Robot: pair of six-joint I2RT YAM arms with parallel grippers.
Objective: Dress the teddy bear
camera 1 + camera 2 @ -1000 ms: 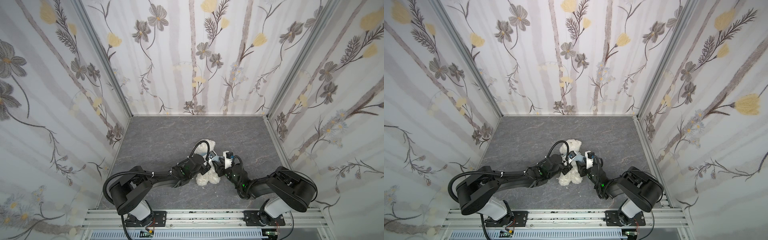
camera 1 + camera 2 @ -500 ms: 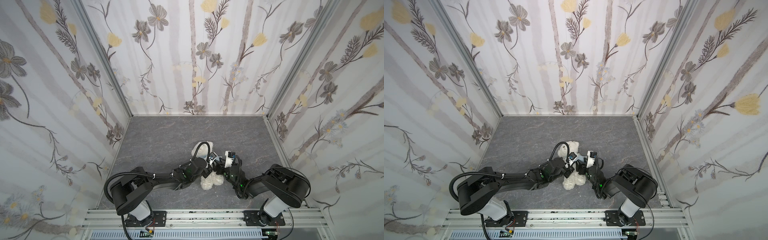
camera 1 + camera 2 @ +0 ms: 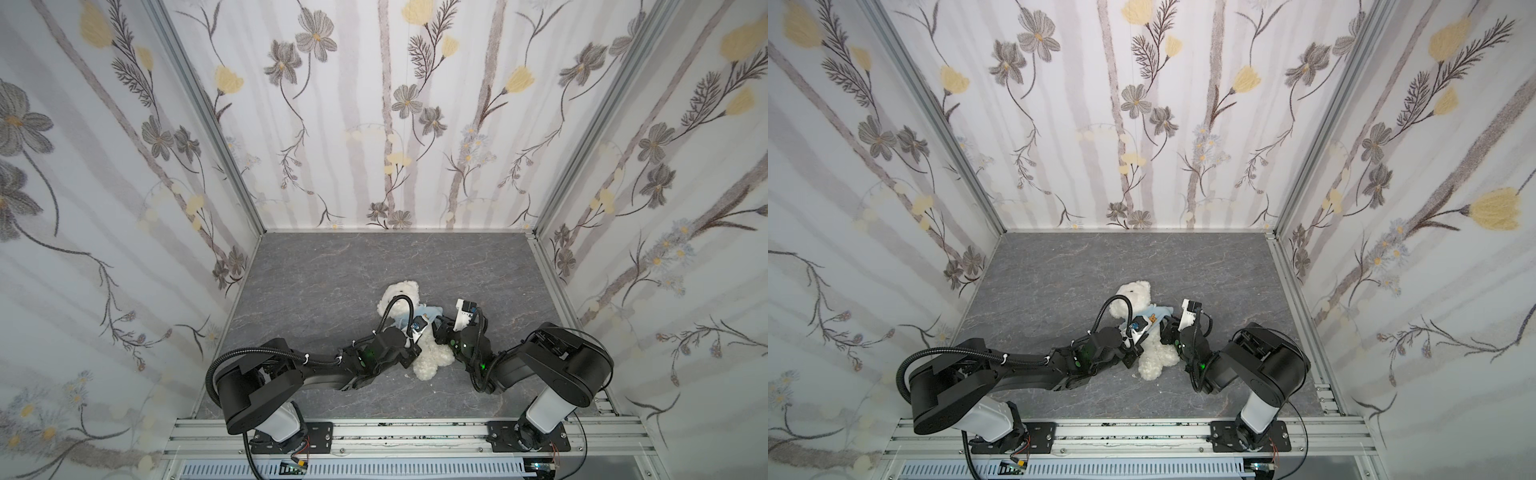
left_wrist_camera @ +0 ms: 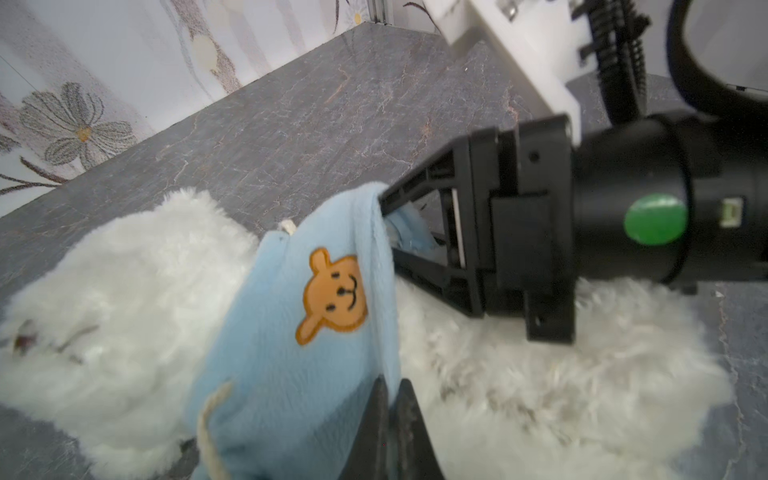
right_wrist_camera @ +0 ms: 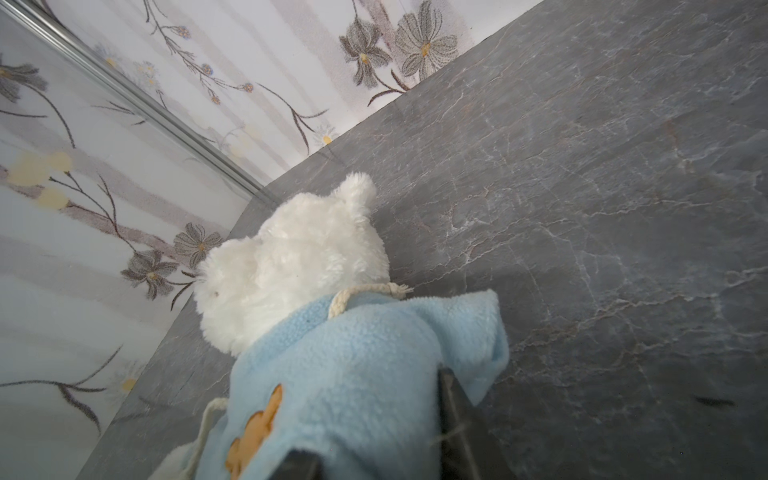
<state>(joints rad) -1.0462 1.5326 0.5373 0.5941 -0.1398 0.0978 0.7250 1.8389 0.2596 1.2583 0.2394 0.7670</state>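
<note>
1 hold is sure: left gripper (image 4: pixel 388 399) pinches the limp light-blue fleece hoodie (image 4: pixel 291 374) by its hem, over the squashy white plush teddy bear (image 3: pixel 405 291); right gripper (image 4: pixel 390 226) closure unclear.

Found the teddy bear (image 3: pixel 429 355) lying on the tabletop (image 3: pixel 332 266) at lower centre of the frame in both top views, head toward the upper left, legs toward the lower edge. Saw the hoodie (image 3: pixel 1156 315) over its chest, just below the head. Found the left arm (image 3: pixel 324 370) stretched low over the tabletop at the bear's left, the right arm (image 3: pixel 523 365) at its right. Noted the left arm's jaws pinched on the hoodie's lower edge, the right arm's jaws astride that edge from the opposite side.
</note>
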